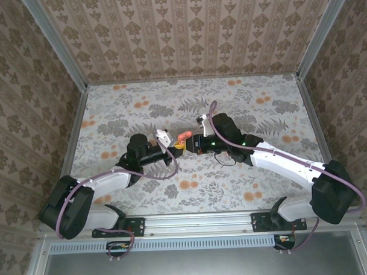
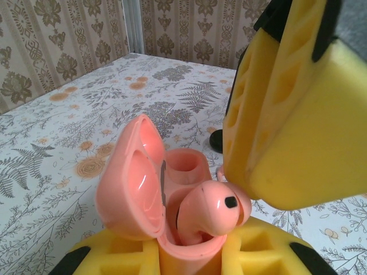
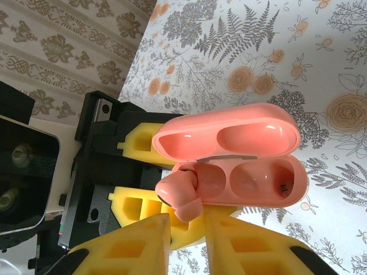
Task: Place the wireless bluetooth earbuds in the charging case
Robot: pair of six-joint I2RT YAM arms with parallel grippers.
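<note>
Your left gripper [image 2: 189, 255] clamps its yellow fingers [image 2: 112, 252] on the base of the charging case [image 2: 132, 183]. The case is held with its lid swung open above the middle of the floral-print surface [image 1: 261, 104], well apart from every edge. Your right gripper [image 3: 188, 235] is pinched narrow on a salmon-pink earbud [image 2: 215, 206], which sits part-way into one socket of the case. Brown damask wallpaper [image 1: 186, 29] lines the walls on three sides. Aluminium posts [image 1: 55, 42] mark the far corners, and a metal rail [image 1: 192, 220] runs along the near edge.
</note>
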